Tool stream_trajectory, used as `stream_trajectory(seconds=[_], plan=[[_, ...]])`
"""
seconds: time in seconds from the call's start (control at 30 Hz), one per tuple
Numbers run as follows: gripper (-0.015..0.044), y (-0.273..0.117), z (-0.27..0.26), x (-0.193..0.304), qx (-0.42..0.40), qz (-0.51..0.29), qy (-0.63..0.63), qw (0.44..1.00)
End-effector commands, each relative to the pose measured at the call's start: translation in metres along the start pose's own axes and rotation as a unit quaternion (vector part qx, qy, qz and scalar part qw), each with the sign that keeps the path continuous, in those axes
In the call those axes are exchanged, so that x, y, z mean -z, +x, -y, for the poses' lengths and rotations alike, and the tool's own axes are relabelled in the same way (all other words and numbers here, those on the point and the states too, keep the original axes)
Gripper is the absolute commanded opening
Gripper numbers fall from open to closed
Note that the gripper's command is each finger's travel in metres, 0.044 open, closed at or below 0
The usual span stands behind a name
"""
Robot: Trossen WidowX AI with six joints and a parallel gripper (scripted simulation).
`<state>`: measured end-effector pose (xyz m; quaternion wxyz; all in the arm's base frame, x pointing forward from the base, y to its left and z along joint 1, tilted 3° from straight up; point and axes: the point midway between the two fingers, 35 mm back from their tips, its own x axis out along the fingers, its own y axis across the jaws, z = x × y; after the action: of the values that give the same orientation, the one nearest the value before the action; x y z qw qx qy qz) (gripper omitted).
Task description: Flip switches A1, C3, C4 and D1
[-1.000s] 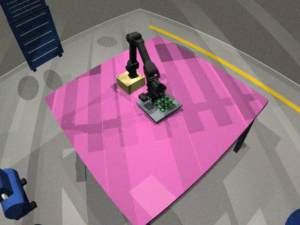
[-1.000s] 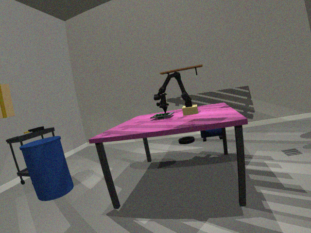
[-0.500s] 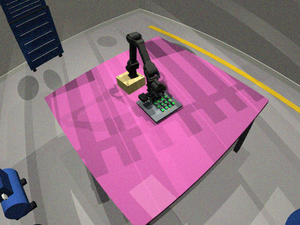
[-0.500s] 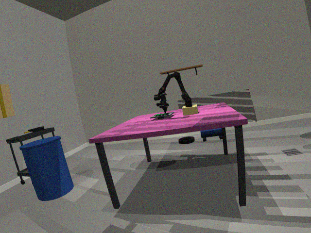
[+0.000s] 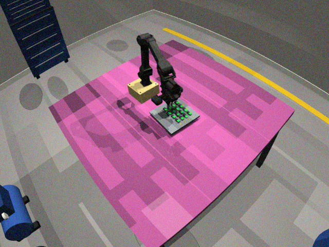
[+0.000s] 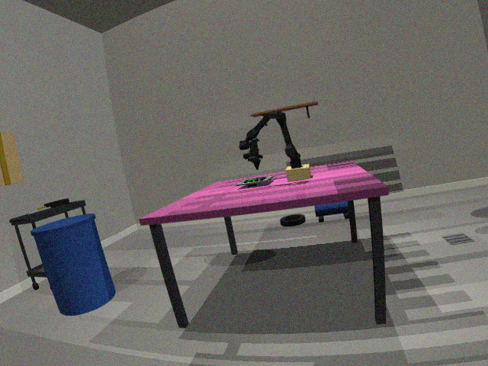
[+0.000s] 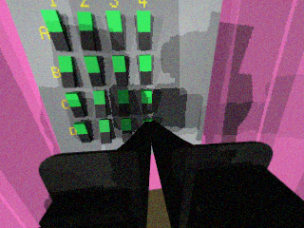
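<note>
The grey switch panel (image 5: 169, 126) (image 6: 269, 181) (image 7: 192, 16) lies on the table, with four rows of green-and-black rocker switches. In the wrist view, switch A1 (image 7: 56, 29) is at the top left and D1 (image 7: 82, 131) at the lower left. C3 (image 7: 123, 97) lies in shadow, and C4 (image 7: 147, 97) stands right of it. Which ends are raised is too small to tell surely. My gripper (image 5: 169, 104) (image 6: 257, 168) (image 7: 149, 125) is shut and empty, raised above the panel. In the wrist view its tips overlap D4, mostly hiding it.
The arm stands on a yellow base block (image 5: 142, 92) (image 6: 298, 173) beside the panel, on the pink table (image 5: 212, 172) (image 6: 220, 204). A blue drum (image 6: 72, 264) and a dark cart (image 6: 49, 210) stand on the floor away from the table.
</note>
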<state>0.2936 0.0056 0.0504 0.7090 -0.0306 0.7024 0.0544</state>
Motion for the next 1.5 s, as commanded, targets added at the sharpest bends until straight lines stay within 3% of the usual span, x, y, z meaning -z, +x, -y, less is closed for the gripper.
stream_trajectory(seconds=[0.0, 0.13, 0.37, 0.47, 0.6, 1.47], plan=[[0.0000, -0.006, 0.000, 0.004, 0.000, -0.010, -0.002, 1.000], [0.0000, -0.006, -0.009, 0.005, 0.000, -0.010, -0.002, 1.000], [0.0000, -0.006, -0.089, 0.025, -0.004, -0.011, -0.002, 1.000], [0.0000, -0.004, -0.091, 0.026, -0.004, -0.012, -0.002, 1.000], [0.0000, 0.029, -0.091, 0.026, -0.004, -0.024, -0.002, 1.000], [0.0000, 0.053, -0.092, 0.027, -0.004, -0.024, -0.002, 1.000]])
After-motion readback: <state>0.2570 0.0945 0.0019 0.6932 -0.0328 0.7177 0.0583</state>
